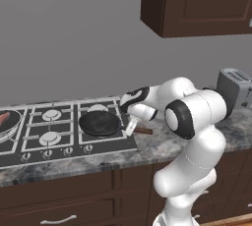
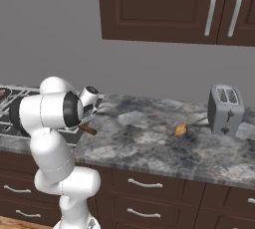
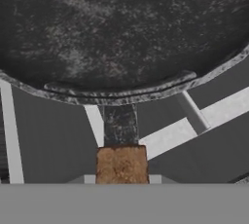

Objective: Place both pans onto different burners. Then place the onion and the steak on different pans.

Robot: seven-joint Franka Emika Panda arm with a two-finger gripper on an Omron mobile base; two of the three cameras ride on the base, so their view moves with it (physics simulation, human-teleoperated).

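Hand (image 1: 129,127) grips pan (image 1: 100,123) handle; right base view shows onion (image 2: 180,130).

Left base view looks down over the hob (image 1: 64,127) from the front; hand view sits close above a pan (image 3: 121,33).

A grey wall (image 2: 149,68) backs dark wooden cabinets (image 2: 174,9) above a marbled counter (image 2: 149,143).

A silver toaster (image 2: 225,109) stands right of centre on the grey marbled tabletop (image 2: 149,143). Brown cabinets (image 2: 174,6) hang upper right; drawers (image 2: 144,185), apparently, run below.
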